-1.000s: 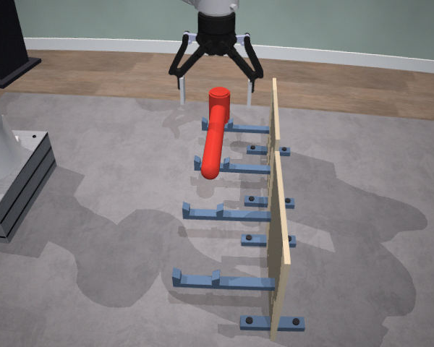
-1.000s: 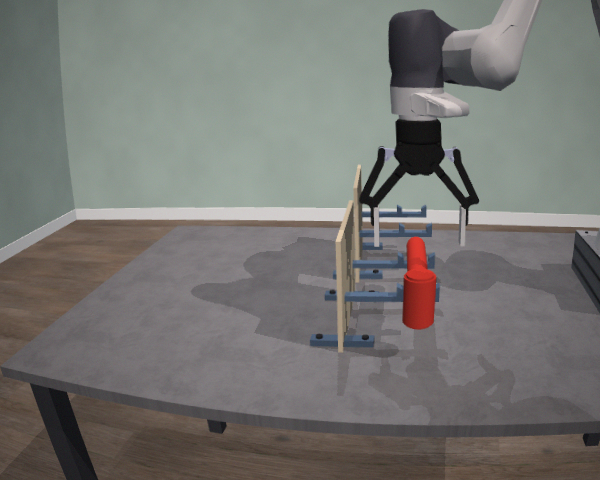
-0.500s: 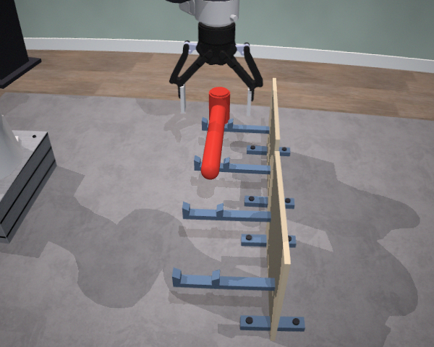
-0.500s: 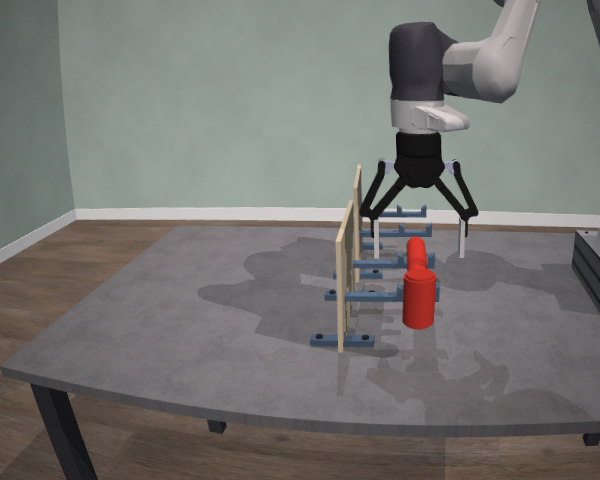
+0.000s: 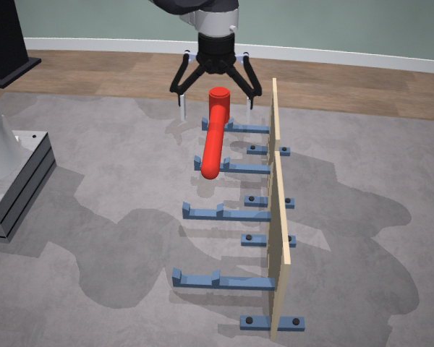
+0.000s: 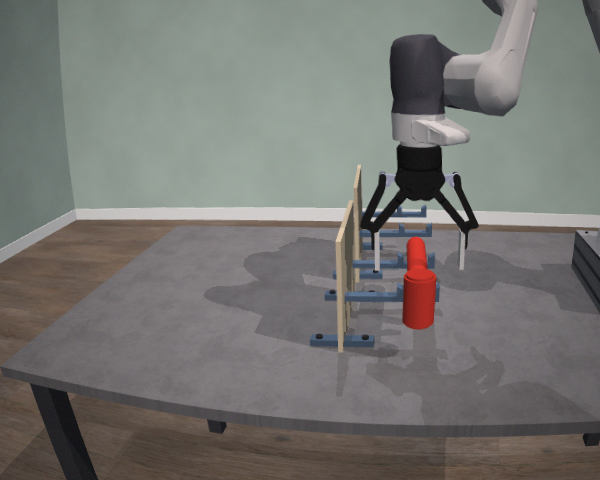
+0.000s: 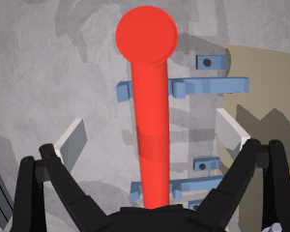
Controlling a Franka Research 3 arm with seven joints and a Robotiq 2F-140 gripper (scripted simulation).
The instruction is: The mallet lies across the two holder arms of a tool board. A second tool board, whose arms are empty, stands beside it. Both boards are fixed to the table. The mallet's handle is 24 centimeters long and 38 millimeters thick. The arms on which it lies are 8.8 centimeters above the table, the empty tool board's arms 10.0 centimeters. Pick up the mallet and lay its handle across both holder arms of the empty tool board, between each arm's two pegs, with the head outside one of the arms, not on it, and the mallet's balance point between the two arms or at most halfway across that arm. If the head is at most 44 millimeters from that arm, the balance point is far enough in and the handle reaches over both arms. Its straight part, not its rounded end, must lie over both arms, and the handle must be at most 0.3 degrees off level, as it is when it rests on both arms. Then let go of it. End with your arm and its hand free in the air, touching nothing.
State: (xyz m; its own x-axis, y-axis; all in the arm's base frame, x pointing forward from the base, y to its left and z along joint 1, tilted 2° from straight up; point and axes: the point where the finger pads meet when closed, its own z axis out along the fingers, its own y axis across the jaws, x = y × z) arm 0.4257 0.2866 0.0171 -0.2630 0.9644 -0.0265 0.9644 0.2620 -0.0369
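Observation:
The red mallet (image 5: 214, 143) (image 6: 418, 299) (image 7: 149, 123) lies across the two blue arms (image 5: 247, 129) (image 5: 247, 168) of the tool board (image 5: 274, 108) (image 6: 343, 268) farther from the top camera. Its head (image 5: 219, 100) (image 7: 147, 34) hangs outside the arm on the far side. The gripper (image 5: 215, 116) (image 6: 419, 267) (image 7: 152, 135) is open and empty. It hangs over the handle with one finger on each side, touching nothing. The second tool board (image 5: 278, 242) (image 6: 358, 206) stands beside it, and its arms (image 5: 224, 214) (image 5: 224, 282) are empty.
The two boards stand upright in one line on the grey table (image 5: 98, 306) (image 6: 160, 320), close to the gripper's finger on that side. Small blue bolted feet (image 5: 256, 150) (image 5: 271, 322) hold them down. The robot's base (image 5: 15, 168) (image 6: 595, 273) stands at the table's side.

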